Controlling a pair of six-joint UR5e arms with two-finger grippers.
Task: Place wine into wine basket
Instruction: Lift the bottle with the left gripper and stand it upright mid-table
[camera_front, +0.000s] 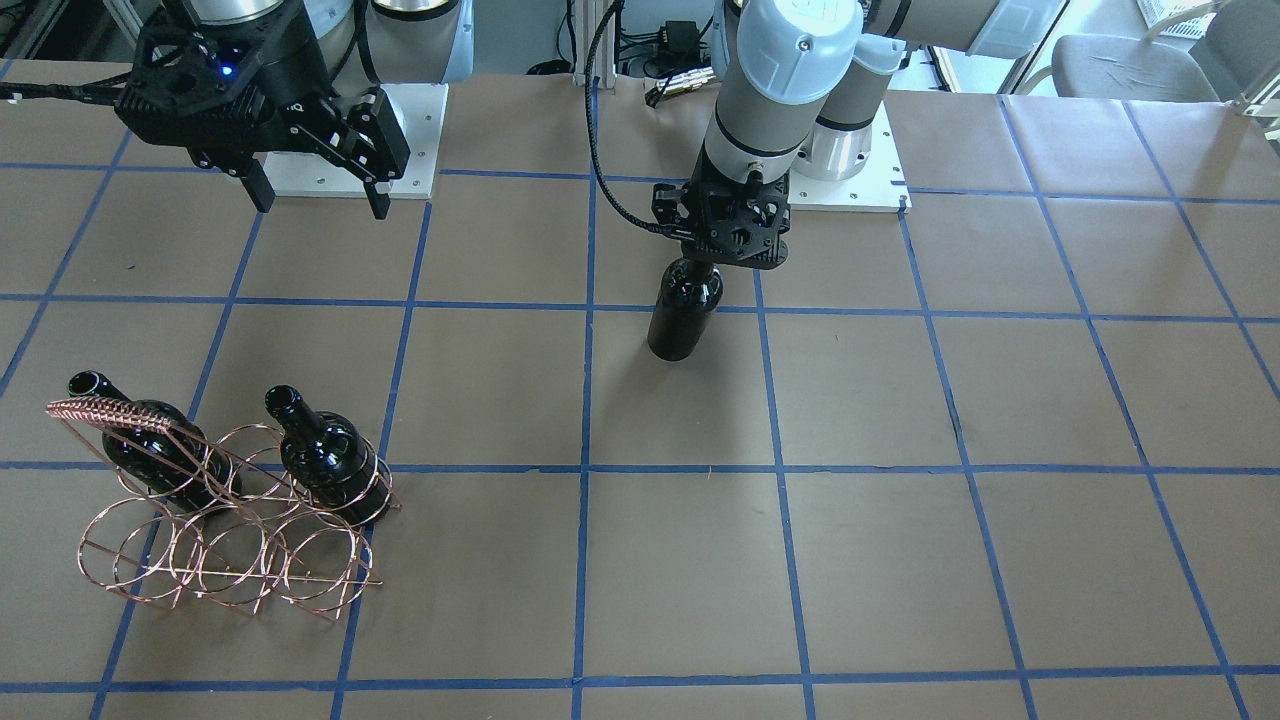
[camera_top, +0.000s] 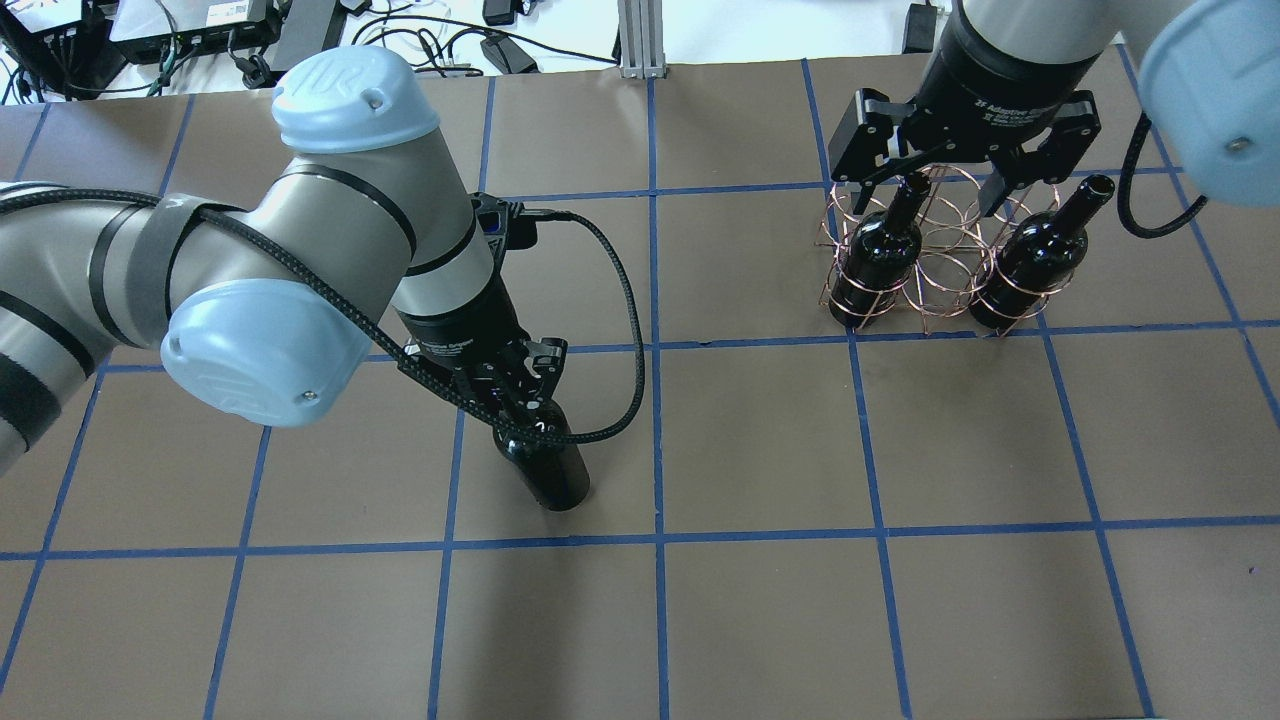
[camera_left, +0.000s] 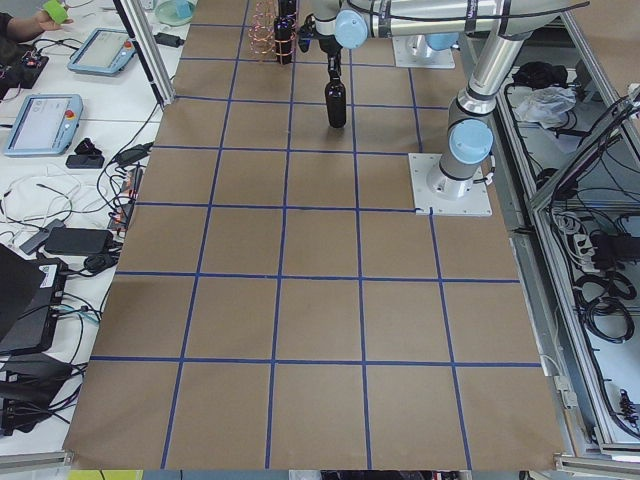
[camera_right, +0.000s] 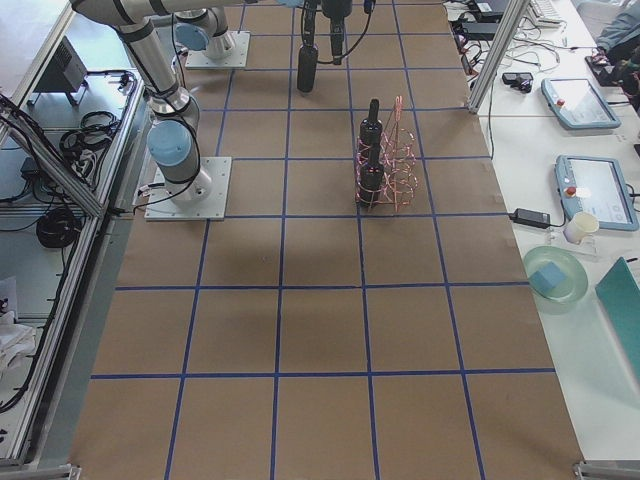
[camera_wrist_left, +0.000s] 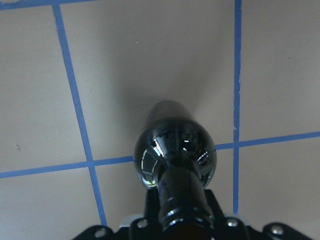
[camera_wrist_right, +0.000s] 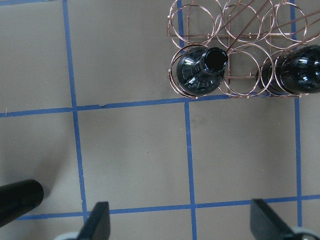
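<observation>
A robotics lab, this; the bench (camera_left: 320, 320) wears brown paper gridded with blue tape (camera_left: 300, 276), two arm bases (camera_left: 465, 150) mounted on it. Teach pendants (camera_left: 42, 122) and loose cables (camera_left: 55, 212) crowd the side desk (camera_left: 95, 185); office chair (camera_front: 1130, 65) behind.

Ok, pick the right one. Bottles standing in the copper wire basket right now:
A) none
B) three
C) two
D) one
C: two black bottles stand upright in rings of the wine basket, while the third bottle is away from it, gripped at the neck by the left hand.
</observation>
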